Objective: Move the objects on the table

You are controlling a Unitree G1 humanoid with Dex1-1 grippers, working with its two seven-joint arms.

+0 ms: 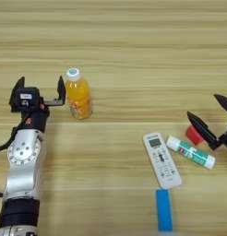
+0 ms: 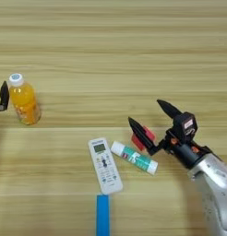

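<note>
On the wooden table (image 1: 124, 41) an orange-drink bottle (image 1: 78, 94) with a white cap stands upright at the left. My left gripper (image 1: 40, 87) is open just left of it; its right finger (image 1: 61, 88) is close beside the bottle, which stands outside the gap. At the right a white remote control (image 1: 162, 160) and a white-and-green tube (image 1: 190, 152) lie side by side. A red cube (image 2: 143, 137) sits just beyond the tube's far end. My right gripper (image 2: 146, 111) is open, and its lower finger (image 2: 142, 131) crosses over the cube and hides part of it.
A blue strip (image 1: 164, 209) lies at the near edge, just below the remote. Bare wood spans the far half of the table and the stretch between the bottle and the remote.
</note>
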